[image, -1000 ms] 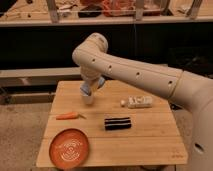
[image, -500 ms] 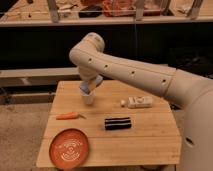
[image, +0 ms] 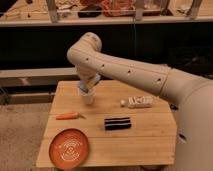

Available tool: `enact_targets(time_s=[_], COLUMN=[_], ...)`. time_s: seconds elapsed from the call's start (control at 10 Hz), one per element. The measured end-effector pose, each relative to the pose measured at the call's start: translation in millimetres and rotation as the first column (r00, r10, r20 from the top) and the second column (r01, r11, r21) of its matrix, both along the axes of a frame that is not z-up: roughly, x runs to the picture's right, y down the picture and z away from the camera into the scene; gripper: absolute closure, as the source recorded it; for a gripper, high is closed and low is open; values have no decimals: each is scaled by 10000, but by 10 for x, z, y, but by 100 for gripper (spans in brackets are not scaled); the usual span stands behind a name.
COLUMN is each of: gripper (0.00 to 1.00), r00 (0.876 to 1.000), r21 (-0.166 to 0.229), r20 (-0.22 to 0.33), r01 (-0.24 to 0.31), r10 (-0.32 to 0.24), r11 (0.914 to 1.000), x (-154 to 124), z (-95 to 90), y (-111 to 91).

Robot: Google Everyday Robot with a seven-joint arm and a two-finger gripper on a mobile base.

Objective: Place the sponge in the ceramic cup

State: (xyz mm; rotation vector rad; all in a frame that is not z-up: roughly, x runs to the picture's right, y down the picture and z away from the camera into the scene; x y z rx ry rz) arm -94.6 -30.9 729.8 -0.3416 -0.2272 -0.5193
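- Since a second ago the arm (image: 125,70) has swung its elbow slightly left, and the gripper (image: 88,86) has sunk a little closer to the ceramic cup (image: 88,97).
- The gripper hangs directly over the cup's mouth, at the back-left of the wooden counter (image: 150,142). It is pinched narrow on the sponge (image: 93,79).
- The sponge shows as a blue-grey patch at the gripper's tip, just above the cup's rim. Whether it touches the rim cannot be told.
- The cup stands upright, white, on the counter below the gripper.
- A thin orange stick (image: 66,116) lies in front of the cup, to the left.
- A black ridged block (image: 117,123) lies mid-counter, with a white oblong object (image: 139,102) behind it.
- An orange plate (image: 69,146) sits at the front-left corner, well apart from the cup.
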Motion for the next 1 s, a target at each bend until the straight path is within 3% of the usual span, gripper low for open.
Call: enact_targets(time_s=[1.0], gripper=[98], r00=[9982], r21=[252], r20=[359], r01=[467], r10=[-476], r11=[9986], x=[-62], z=[316], y=[-56])
